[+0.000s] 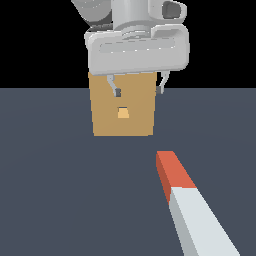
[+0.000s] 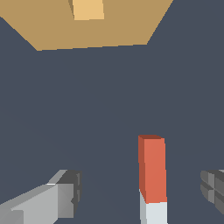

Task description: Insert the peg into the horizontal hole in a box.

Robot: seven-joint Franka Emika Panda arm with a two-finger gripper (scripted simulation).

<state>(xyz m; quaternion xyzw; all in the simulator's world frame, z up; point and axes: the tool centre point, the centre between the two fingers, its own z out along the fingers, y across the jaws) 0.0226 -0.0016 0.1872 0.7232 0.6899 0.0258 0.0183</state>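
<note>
The peg lies flat on the dark floor, its red-orange end toward the box and its pale grey-white rest running to the frame's near edge. The tan-brown box stands upright behind it, with the small lighter square hole in its face. My gripper hangs open and empty in the air in front of the box's upper part. In the wrist view the peg lies between my two fingertips, nearer one of them, and the box with its hole shows beyond.
A flat dark grey-blue floor runs under everything, with black background behind the box. Nothing else stands on it.
</note>
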